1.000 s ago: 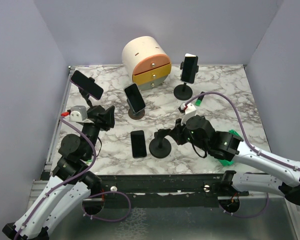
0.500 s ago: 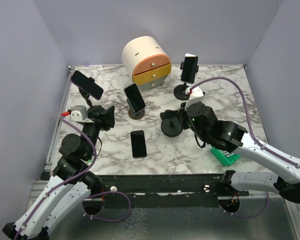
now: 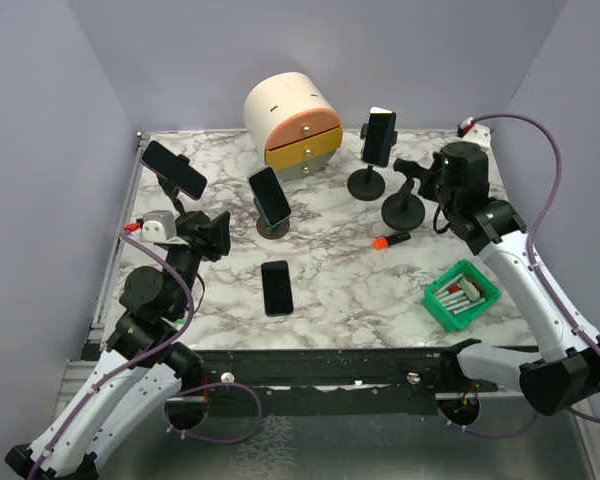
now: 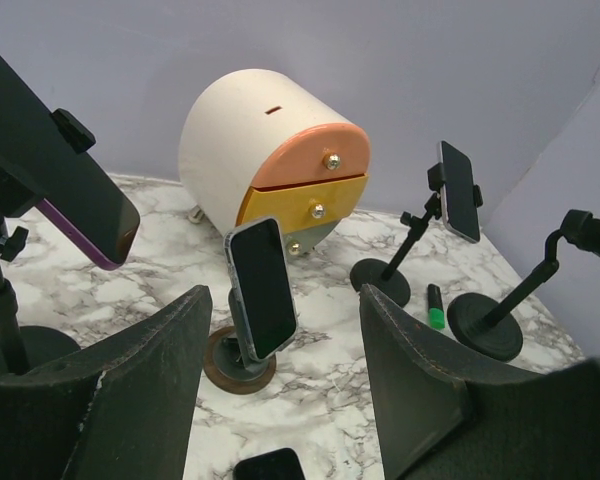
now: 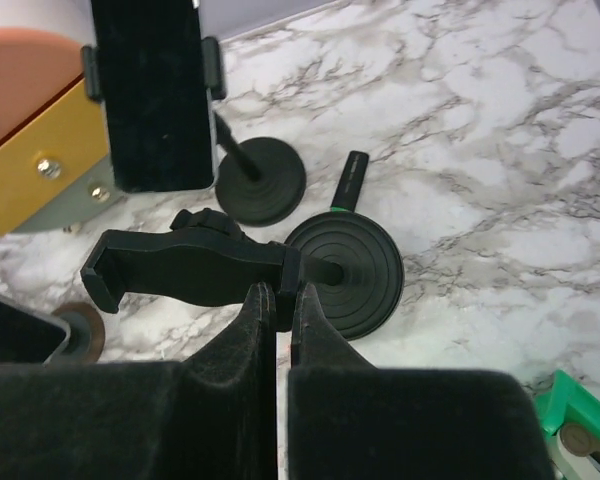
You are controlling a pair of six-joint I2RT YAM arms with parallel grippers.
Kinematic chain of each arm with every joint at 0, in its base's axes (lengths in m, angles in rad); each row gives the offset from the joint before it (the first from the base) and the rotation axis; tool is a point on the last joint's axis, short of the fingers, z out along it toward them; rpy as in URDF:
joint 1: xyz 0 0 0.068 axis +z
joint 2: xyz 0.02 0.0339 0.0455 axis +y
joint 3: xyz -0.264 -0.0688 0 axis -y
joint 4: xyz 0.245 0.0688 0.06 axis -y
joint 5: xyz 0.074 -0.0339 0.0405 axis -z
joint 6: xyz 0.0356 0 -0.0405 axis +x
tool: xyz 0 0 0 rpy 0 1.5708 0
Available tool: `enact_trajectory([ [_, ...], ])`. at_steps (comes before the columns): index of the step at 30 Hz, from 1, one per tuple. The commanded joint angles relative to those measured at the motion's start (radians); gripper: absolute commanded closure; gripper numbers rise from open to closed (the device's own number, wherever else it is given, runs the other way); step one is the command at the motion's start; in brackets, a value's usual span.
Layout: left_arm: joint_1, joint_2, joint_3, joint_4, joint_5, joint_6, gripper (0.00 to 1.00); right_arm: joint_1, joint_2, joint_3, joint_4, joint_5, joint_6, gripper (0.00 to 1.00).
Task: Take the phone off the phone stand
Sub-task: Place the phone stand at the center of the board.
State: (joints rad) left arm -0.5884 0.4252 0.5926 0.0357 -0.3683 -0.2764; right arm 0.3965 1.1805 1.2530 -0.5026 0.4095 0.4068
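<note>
A black phone (image 3: 276, 287) lies flat on the marble table, front centre. My right gripper (image 3: 432, 185) is shut on one end of the clamp of an empty black phone stand (image 3: 404, 208) at the back right. In the right wrist view the gripper (image 5: 278, 292) pinches the near end of the stand's empty clamp (image 5: 185, 270), above the round base (image 5: 352, 272). The base is held up off the table. My left gripper (image 3: 216, 234) is open and empty at the left. In its wrist view (image 4: 280, 400) it faces the middle stand.
Three other stands hold phones: left (image 3: 175, 168), middle (image 3: 270, 197), back (image 3: 379, 137). A round drawer unit (image 3: 292, 122) stands at the back. A red marker (image 3: 392, 240) lies on the table, a green-tipped marker (image 4: 435, 306) between the right stands. A green tray (image 3: 435, 303) is front right.
My right arm has carried the empty stand from the front centre to the back right, beside the back stand. The red marker and green tray are now uncovered. The left arm has not moved.
</note>
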Motion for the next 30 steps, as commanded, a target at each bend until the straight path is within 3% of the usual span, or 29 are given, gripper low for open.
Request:
enact_trajectory([
  [1, 0.009, -0.007, -0.003, -0.005, -0.01, -0.01, 0.38, -0.059, -0.005, 0.007, 0.112, -0.062, 0.058, 1.0],
  [10, 0.01, -0.003, -0.003, -0.006, -0.009, -0.01, 0.39, -0.104, 0.022, -0.028, 0.203, -0.022, 0.088, 1.0],
  [23, 0.011, 0.007, -0.005, -0.012, -0.026, -0.006, 0.39, -0.345, 0.094, -0.035, 0.252, 0.073, 0.224, 1.0],
  [30, 0.01, 0.0, -0.006, -0.01, -0.024, -0.003, 0.39, -0.388, 0.189, -0.026, 0.265, 0.084, 0.259, 1.0],
])
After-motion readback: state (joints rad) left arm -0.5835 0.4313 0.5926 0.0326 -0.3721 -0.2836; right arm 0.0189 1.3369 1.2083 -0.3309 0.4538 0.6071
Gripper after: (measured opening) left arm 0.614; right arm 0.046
